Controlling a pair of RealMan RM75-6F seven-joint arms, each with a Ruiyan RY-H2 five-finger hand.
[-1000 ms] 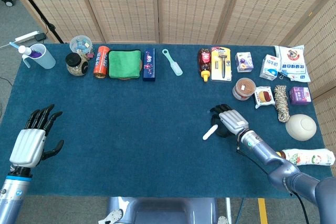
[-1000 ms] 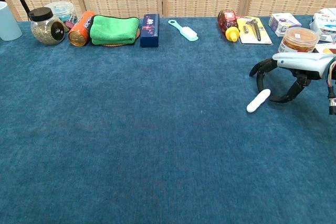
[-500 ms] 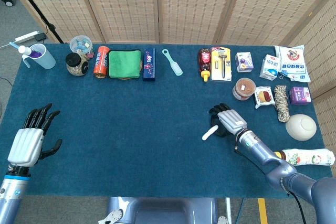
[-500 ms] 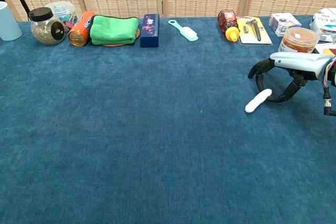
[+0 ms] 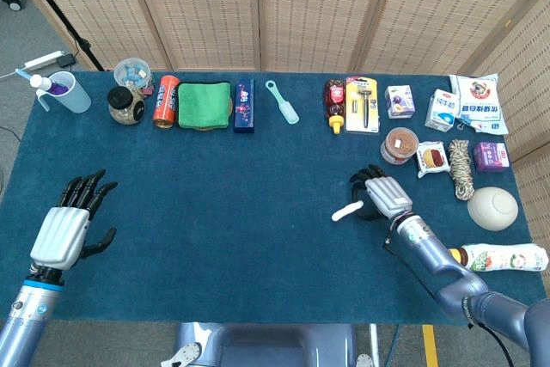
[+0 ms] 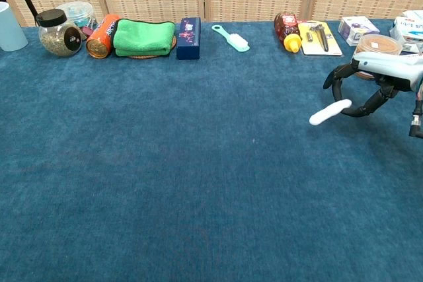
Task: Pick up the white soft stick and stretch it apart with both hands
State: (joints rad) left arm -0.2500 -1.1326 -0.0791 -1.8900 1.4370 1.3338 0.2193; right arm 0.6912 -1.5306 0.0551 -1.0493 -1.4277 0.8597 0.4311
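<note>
The white soft stick (image 5: 348, 210) (image 6: 330, 112) hangs a little above the blue table, right of centre. My right hand (image 5: 380, 194) (image 6: 370, 80) pinches its right end between thumb and fingers, so the stick points out to the left. My left hand (image 5: 65, 228) hovers over the table's front left with its fingers spread and nothing in them; the chest view does not show it.
Along the back edge stand a jar (image 6: 58, 33), an orange can (image 6: 102, 35), a green cloth (image 6: 143, 37), a blue box (image 6: 189, 38), a teal brush (image 6: 230, 37) and a sauce bottle (image 6: 286, 29). Cartons, a tub (image 5: 399, 144), rope (image 5: 461, 168), a bowl (image 5: 492, 208) and a bottle (image 5: 505, 258) crowd the right.
The right hand has closed on the stick's right end and lifted it off the table. My left hand has moved a little forward and to the right.
</note>
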